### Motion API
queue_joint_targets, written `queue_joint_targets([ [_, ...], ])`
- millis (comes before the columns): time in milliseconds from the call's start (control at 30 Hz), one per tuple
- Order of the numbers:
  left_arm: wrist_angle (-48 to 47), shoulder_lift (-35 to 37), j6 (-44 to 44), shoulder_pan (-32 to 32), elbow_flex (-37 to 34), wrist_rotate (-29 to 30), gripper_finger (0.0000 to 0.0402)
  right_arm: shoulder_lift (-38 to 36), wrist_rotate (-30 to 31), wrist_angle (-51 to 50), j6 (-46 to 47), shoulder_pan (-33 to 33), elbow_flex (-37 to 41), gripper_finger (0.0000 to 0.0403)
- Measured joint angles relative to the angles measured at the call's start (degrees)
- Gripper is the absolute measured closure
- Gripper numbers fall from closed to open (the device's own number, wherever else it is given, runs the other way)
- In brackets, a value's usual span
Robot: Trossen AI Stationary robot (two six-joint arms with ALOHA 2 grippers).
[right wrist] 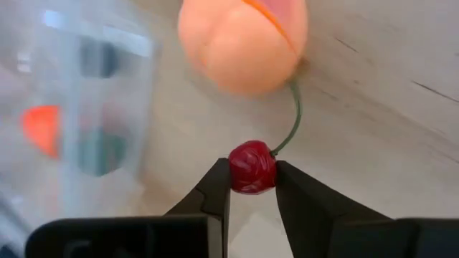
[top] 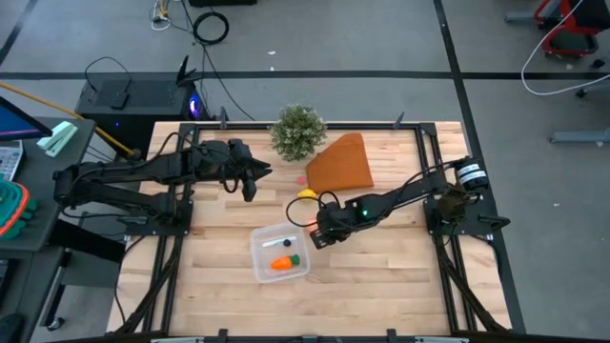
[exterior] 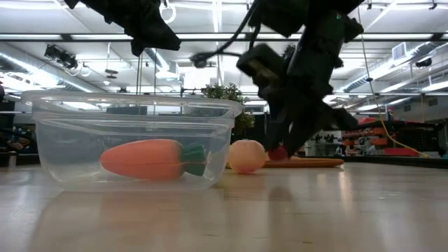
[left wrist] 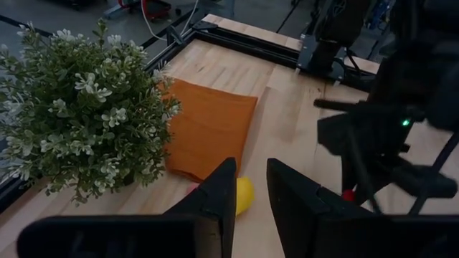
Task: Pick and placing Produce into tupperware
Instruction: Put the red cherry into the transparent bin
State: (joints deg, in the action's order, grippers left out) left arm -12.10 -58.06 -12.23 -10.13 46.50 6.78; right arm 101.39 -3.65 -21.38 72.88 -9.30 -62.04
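Produce is split between the container [top: 279,253] and the bare wood beside it. Taking the container as the landmark: it sits nearest the front edge of the table [top: 381,286], with open wood on every side. Inside it lies the carrot [top: 283,263], orange with a green top, plus a small dark piece [top: 283,244] closer to the rear wall.

Just beyond the container's right rear corner, the right gripper [right wrist: 251,188] is lowered to the table surface. Its fingers are nearly together and pinch a small red cherry [right wrist: 252,167]; a thin green stem curves away from the fruit. The peach ball [right wrist: 242,43] rests on the wood just left of the cherry, near but apart from the container wall.

Farther back from the container lies the lemon [top: 307,194], just in front of the orange-brown wedge [top: 341,163]. The bushy plant [top: 298,131] stands at the rear edge, beside the wedge.

The left gripper [top: 250,178] hangs above the table, behind and left of the container, well apart from it. Its fingers stand narrowly apart and hold nothing.
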Motion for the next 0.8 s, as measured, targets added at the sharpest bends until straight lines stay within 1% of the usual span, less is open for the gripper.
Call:
queue_joint_targets([
  [133, -0.3, 0.3, 0.0, 0.0, 0.0, 0.0, 0.0312, -4.1, 0.4, -0.9, 0.0, -0.2, 0.0, 0.034],
  [367, -1.5, 2.4, 1.3, 0.0, 0.0, 0.0, 0.0314, -10.6, 1.0, -6.0, 1.1, -2.3, 0.0, 0.0341],
  [500, -2.5, 4.6, 1.3, -0.6, 0.0, 0.0, 0.0317, -12.0, 1.0, -2.8, 2.4, -4.4, 0.0, 0.0341],
  [600, -3.2, 6.5, 1.4, -1.8, 0.0, 0.3, 0.0315, -11.5, 0.6, 3.2, 2.3, -5.5, -0.1, 0.0341],
  [800, -5.1, 11.4, 1.4, -4.8, 0.0, 0.7, 0.0309, -8.2, 0.5, 15.4, 0.8, -4.0, -0.1, 0.0341],
])
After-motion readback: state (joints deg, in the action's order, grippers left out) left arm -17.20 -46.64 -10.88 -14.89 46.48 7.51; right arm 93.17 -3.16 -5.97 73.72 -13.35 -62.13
